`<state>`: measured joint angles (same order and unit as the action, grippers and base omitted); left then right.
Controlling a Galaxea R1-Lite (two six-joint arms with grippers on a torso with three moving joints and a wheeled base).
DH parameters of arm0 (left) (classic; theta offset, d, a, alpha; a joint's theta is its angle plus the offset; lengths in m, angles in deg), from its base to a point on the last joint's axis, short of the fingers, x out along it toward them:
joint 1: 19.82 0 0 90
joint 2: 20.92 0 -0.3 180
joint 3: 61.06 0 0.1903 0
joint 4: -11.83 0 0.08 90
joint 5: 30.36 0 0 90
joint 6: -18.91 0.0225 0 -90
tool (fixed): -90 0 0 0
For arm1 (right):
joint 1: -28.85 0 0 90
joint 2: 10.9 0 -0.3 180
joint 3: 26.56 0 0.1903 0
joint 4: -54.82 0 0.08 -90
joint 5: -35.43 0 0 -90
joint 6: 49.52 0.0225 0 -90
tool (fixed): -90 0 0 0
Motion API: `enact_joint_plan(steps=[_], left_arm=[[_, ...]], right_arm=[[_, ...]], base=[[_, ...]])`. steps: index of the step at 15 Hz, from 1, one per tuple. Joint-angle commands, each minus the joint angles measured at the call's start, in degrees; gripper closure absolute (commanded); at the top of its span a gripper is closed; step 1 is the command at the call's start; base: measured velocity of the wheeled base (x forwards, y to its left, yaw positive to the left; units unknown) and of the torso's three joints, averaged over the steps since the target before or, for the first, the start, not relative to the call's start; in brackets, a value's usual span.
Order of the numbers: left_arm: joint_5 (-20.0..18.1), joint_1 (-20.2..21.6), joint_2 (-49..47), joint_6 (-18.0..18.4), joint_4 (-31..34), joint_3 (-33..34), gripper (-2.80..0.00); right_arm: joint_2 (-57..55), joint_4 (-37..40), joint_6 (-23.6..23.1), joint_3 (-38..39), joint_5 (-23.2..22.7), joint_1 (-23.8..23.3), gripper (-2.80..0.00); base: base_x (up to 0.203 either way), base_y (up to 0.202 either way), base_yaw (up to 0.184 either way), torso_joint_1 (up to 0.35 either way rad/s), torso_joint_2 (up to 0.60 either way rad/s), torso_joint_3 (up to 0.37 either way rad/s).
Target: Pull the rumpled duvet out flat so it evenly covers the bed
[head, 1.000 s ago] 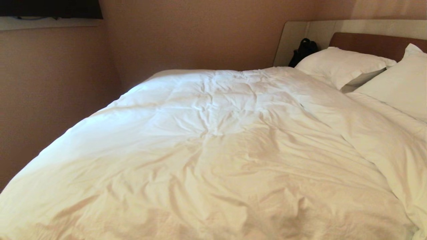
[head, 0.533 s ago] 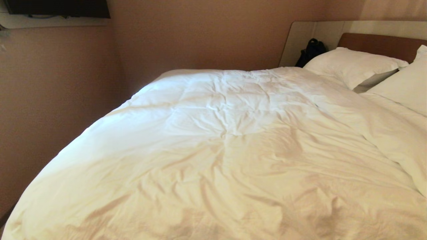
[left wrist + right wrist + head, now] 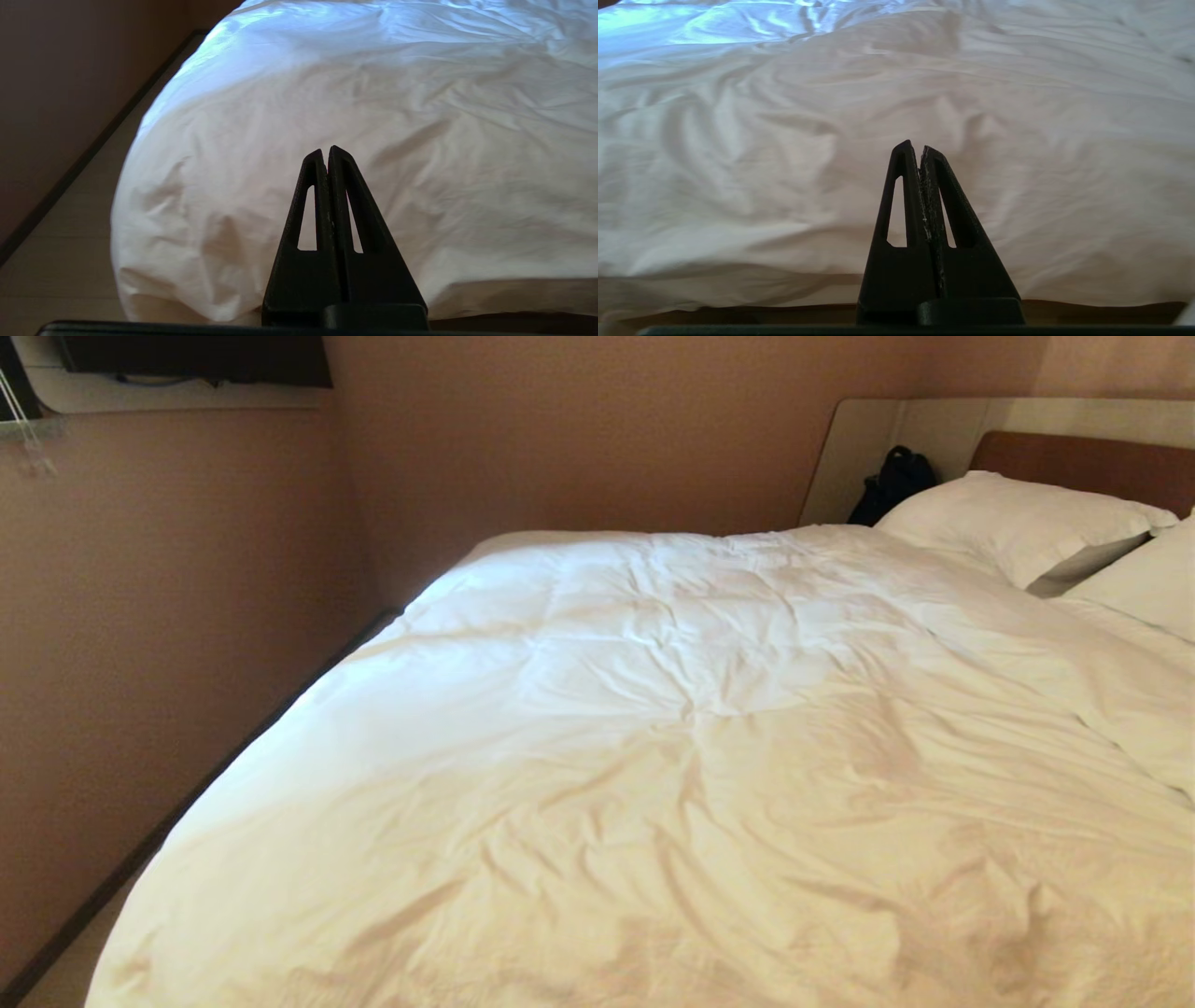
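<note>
From the head camera, a white duvet (image 3: 672,775) spreads over nearly the whole bed (image 3: 1083,462), creased and puffy, with deeper wrinkles toward its near edge. Two pillows (image 3: 1018,527) lie past the duvet's far end, against a brown headboard. A small black bag (image 3: 894,483) sits beside the farther pillow, in the corner by the headboard. A tan wall (image 3: 187,616) runs along the duvet's left side, with a strip of floor between. Neither arm shows here.

From the left wrist camera, the left gripper (image 3: 328,151) hangs in front of the duvet's rounded corner (image 3: 154,233), apart from the cloth, its two black fingers pressed together and holding nothing. Pale floor (image 3: 60,261) lies beside that corner.

From the right wrist camera, the right gripper (image 3: 920,148) faces the duvet's long near edge, also clenched and empty, clear of the fabric. A dark band of bed base (image 3: 738,315) shows under the edge.

The duvet looks close to flat already. To finish well, each gripper would need to unclench, pinch a good thick fold at the near edge, and draw outward evenly, both sides together, so the wrinkles pull out without dragging the cover off the far side.
</note>
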<state>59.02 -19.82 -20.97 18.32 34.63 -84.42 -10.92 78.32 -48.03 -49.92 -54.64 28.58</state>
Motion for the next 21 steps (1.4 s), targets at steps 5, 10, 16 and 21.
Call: enact_joint_plan(steps=[5, 10, 16, 21], left_arm=[[0.0, 0.0, 0.0, -0.1, 0.0, 0.0, 0.00], [0.0, 0.0, 0.0, -0.1, 0.0, 0.0, 0.00], [0.0, 0.0, 0.0, -0.1, 0.0, 0.0, 0.00], [0.0, 0.0, 0.0, 0.1, -0.1, 0.0, 0.00]], right_arm=[[0.0, 0.0, 0.0, 0.0, 0.0, 0.0, 0.00], [0.0, 0.0, 0.0, 0.0, 0.0, 0.0, 0.00], [0.0, 0.0, 0.0, 0.0, 0.0, 0.0, 0.00], [0.0, 0.0, 0.0, 0.0, 0.0, 0.0, 0.00]], base=[[0.000, 0.194, -0.003, 0.003, 0.00, 0.002], [0.000, 0.194, -0.001, 0.002, 0.00, 0.002], [0.000, 0.157, 0.000, 0.001, 0.00, 0.003], [0.000, 0.000, 0.000, 0.000, 0.00, 0.000]])
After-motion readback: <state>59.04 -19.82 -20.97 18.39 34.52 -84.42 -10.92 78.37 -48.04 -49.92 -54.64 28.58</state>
